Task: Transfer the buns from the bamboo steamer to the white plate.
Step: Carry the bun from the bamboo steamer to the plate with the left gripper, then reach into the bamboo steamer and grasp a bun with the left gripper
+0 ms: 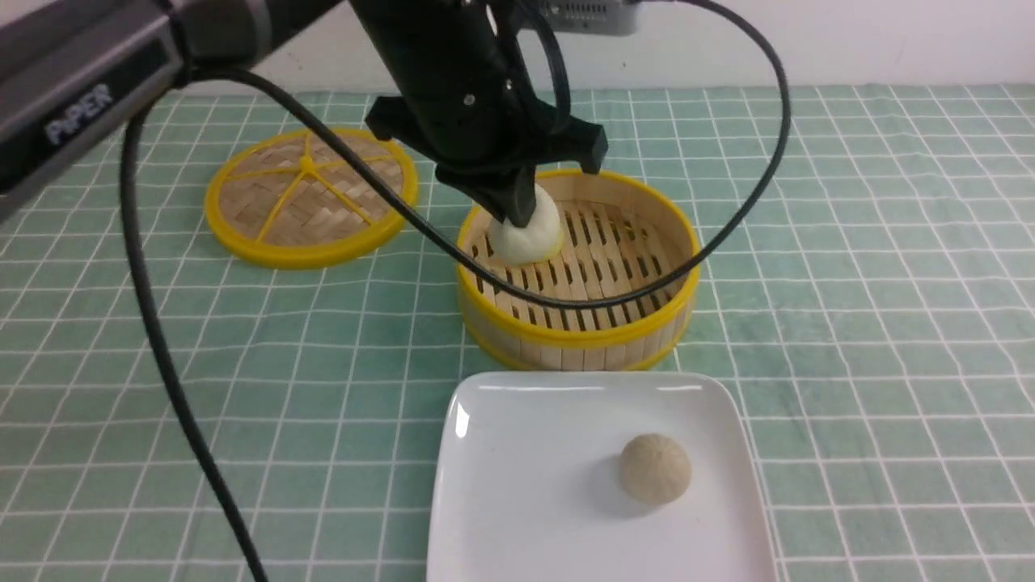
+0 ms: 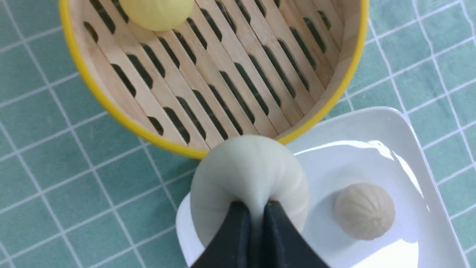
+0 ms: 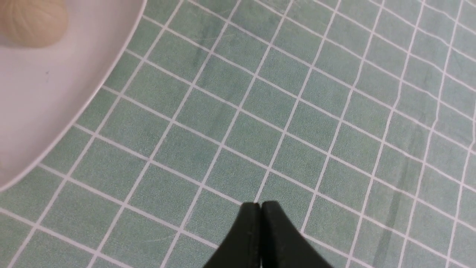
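My left gripper (image 1: 517, 212) (image 2: 256, 204) is shut on an off-white pleated bun (image 1: 530, 234) (image 2: 249, 175), pinching its top and holding it in the air above the bamboo steamer (image 1: 582, 343) (image 2: 111, 108). A smooth pale yellow bun (image 2: 158, 13) still lies on the steamer's slatted floor; in the front view the held bun almost hides it. A beige pleated bun (image 1: 655, 467) (image 2: 364, 211) (image 3: 33, 20) rests on the white plate (image 1: 525, 485) (image 2: 401, 134) (image 3: 44, 104), just in front of the steamer. My right gripper (image 3: 261, 204) is shut on nothing, above the tablecloth beside the plate.
The steamer's flat woven lid (image 1: 311, 194) with its yellow rim lies on the green checked tablecloth (image 1: 849, 283), back left of the steamer. A black cable (image 1: 162, 347) from the left arm loops across the steamer and down the left side.
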You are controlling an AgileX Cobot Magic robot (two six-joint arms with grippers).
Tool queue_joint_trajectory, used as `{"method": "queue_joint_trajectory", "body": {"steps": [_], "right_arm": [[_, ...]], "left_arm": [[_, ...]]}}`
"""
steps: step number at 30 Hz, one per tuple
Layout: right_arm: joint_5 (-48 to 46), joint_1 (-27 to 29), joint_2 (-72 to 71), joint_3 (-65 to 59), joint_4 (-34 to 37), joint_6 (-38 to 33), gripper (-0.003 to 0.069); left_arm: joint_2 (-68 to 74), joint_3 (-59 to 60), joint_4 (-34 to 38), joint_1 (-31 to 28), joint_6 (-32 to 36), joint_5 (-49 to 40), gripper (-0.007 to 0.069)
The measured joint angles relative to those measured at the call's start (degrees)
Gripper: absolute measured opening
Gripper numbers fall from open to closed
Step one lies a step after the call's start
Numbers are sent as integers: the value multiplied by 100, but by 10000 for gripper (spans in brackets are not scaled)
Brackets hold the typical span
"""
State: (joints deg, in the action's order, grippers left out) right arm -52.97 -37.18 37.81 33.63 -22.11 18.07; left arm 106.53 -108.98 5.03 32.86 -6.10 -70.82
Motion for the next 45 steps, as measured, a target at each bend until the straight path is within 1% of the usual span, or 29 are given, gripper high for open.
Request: {"method": "queue_joint_trajectory", "body": {"steps": [4,7,9,12,15,19,20,23,26,30,32,34,36,37,38,39,40,41,42,44,45], "right_arm": [[33,0,0,0,-5,0,22],[108,0,0,0,-5,0,24],[108,0,0,0,-5,0,27],[113,0,0,0,-5,0,30],[113,0,0,0,-5,0,34],[113,0,0,0,-5,0,35],[113,0,0,0,-5,0,35],[113,0,0,0,-5,0,37],[132,0,0,0,0,0,41],[139,0,0,0,54,0,44],[146,0,0,0,62,0,45],[147,0,0,0,67,0,48],[147,0,0,0,67,0,52],[147,0,0,0,67,0,52],[147,0,0,0,83,0,54],[152,0,0,0,112,0,55],[159,0,0,0,150,0,55],[175,0,0,0,190,0,57],[198,0,0,0,192,0,57],[233,0,0,0,216,0,59],[239,0,0,0,216,0,60]], "left_arm": [[-155,602,384,0,24,-5,30],[-95,1417,993,0,176,7,34],[-6,1784,1200,0,290,13,40],[176,2110,1187,0,436,31,59],[403,2199,1063,0,450,70,104],[636,2199,1137,0,405,130,220],[675,2199,1156,0,386,152,260],[686,2182,1180,0,369,217,351],[686,2025,1174,0,369,223,420],[686,1559,996,0,369,239,450],[686,1412,854,0,355,288,445],[686,1046,331,0,103,652,402],[717,822,-226,0,-438,1023,335],[765,700,-503,0,-754,1171,288],[808,623,-703,0,-930,1219,268],[899,510,-919,-14,-1171,1288,213],[1027,291,-1168,-24,-1348,1301,132],[1143,119,-1291,-51,-1405,1277,79],[1239,-32,-1335,-79,-1410,1246,50],[1445,-419,-1299,-129,-1361,1136,15],[1491,-561,-1271,-142,-1343,1091,10]]}}
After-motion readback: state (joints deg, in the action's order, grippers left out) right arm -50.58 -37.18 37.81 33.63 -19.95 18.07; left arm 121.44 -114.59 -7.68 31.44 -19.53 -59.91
